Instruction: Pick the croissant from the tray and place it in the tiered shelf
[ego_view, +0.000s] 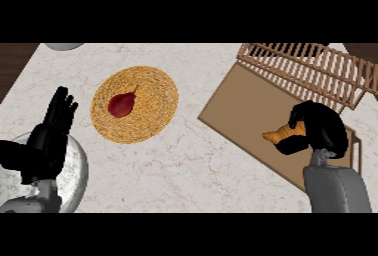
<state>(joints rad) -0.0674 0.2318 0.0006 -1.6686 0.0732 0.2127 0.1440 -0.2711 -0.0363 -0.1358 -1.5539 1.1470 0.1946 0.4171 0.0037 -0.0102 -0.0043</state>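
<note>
Nearest the counter's front edge, at the right, the grey right forearm (336, 187) comes up into view. Its black right hand (319, 127) is curled over the orange-brown croissant (284, 135), fingers and thumb wrapped around the pastry, so only its left end pokes out from under the palm. Hand and croissant sit over the flat tan wooden tray (244, 112), near that tray's right-hand corner; whether the croissant touches the board or is lifted off it cannot be told from this angle.

Over at the front left corner of the pale marbled counter (192, 165), the black left hand (52, 127) rests open, fingers straight and pointing away from the robot, holding nothing. Under its wrist lies a round grey-white speckled plate (74, 172), partly covered by the arm.

Moving further out, in the middle of the counter and well apart from both hands, there is a round woven straw-coloured mat (134, 104), and on its centre sits a dark red pear-shaped fruit with a thin stem (122, 104).

At the far right corner stands the slatted light-wood tiered shelf (310, 65), its rails running along the tray's far edge.

Right at the far edge, left of centre, a sliver of a pale grey rounded object (65, 46) peeks in; too little shows to name it.
</note>
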